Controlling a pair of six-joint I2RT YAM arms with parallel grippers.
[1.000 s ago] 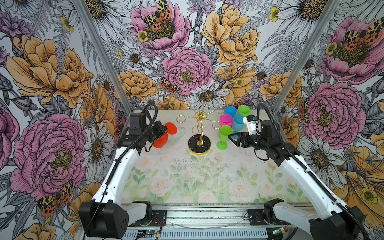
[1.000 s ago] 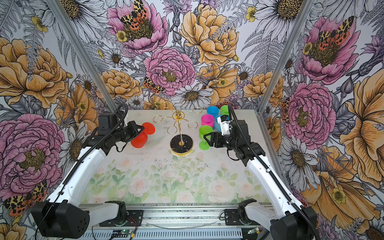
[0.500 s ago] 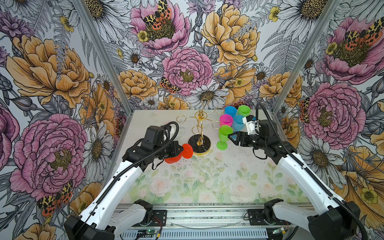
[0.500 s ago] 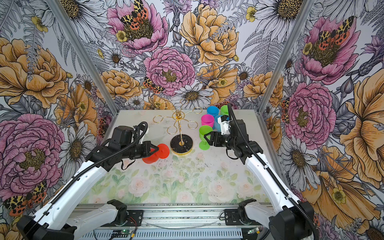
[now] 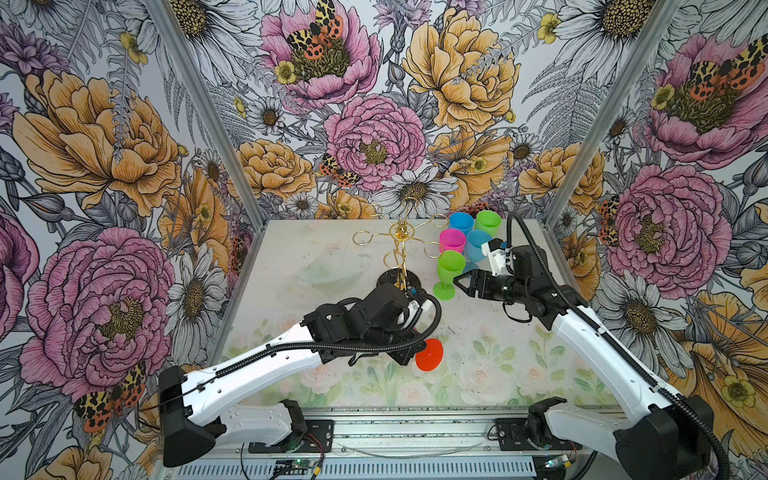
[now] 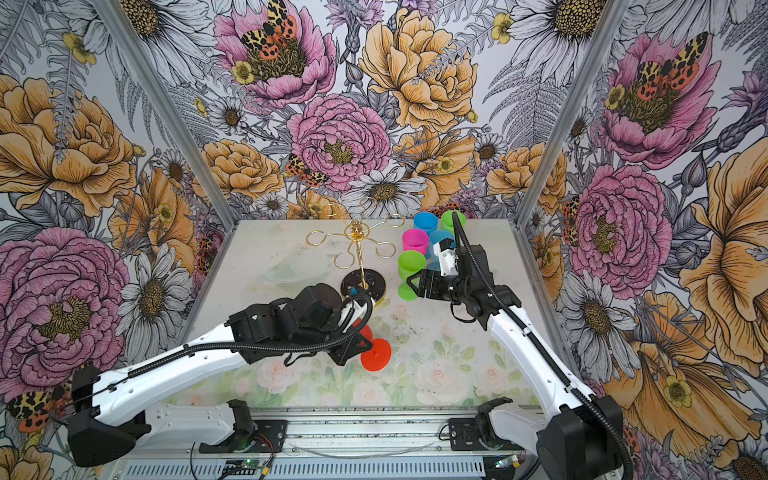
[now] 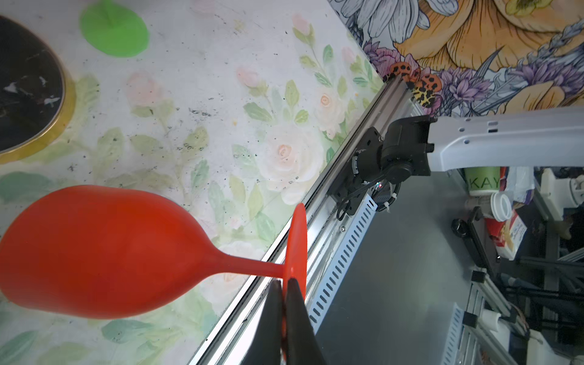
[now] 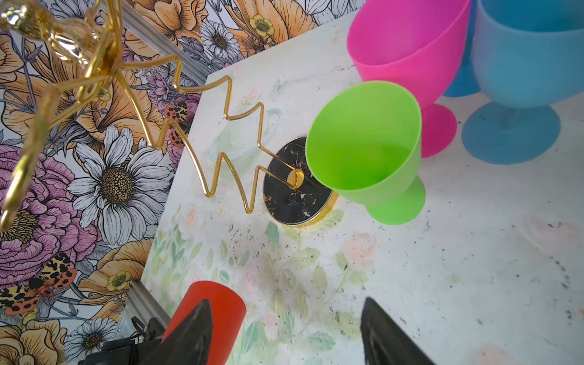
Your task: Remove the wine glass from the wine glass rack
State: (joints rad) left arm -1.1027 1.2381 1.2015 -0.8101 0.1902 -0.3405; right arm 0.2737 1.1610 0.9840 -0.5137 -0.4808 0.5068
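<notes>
Pinching just the foot's rim, the left gripper (image 7: 282,284) holds the red wine glass (image 7: 101,249) sideways in front of the wine glass rack (image 5: 388,276); it may twist loose. The right gripper (image 5: 460,281) gapes empty beside the rack.

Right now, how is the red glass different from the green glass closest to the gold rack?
The red glass is tipped sideways; the green glass stands upright. The left gripper pinches the red glass's foot; nothing holds the green glass. Both are stemmed cups off the rack.
</notes>
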